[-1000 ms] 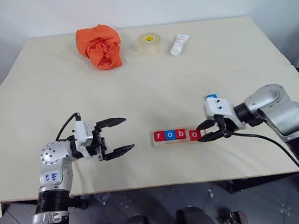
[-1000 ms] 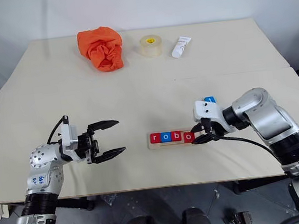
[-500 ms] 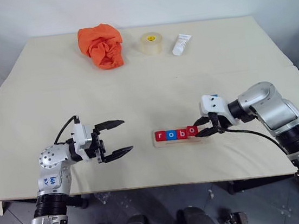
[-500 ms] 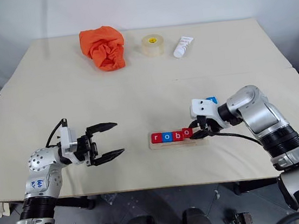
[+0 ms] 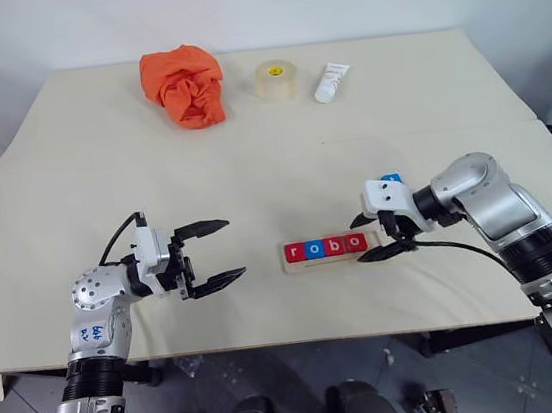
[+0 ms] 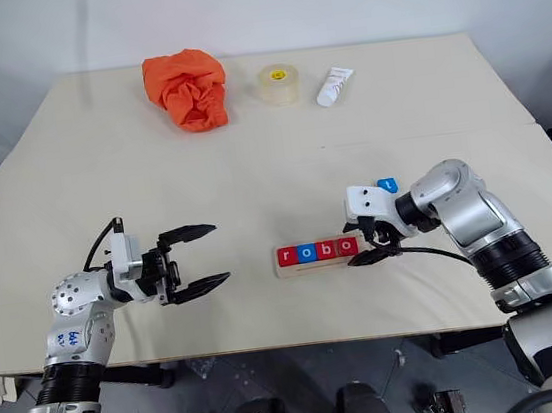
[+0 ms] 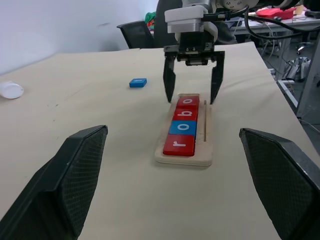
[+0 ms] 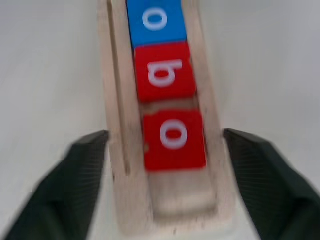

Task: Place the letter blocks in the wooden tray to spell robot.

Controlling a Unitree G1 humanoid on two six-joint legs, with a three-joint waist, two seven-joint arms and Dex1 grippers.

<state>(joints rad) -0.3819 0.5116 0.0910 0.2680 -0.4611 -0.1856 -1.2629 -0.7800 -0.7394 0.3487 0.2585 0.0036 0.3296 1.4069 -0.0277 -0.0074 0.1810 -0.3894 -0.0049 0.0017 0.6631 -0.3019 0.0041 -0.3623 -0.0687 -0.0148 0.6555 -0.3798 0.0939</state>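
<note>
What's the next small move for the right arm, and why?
Probably close the right gripper on the last o block in the wooden tray. Its jaws stand open astride the second o block, which lies in the recess after r, o, b. One slot at the tray's end is bare, and the t lies loose on the table beside that wrist.

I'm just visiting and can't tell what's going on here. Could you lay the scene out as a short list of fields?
tray: wooden tray on the table, holding four letter blocks reading r, o, b, o
last slot: empty, at the tray's right end
remaining block: blue t block on the table behind the right arm
right gripper: open, straddling the tray's right end
left gripper: open, holding nothing
far edge: orange cloth, tape roll, white tube
</note>
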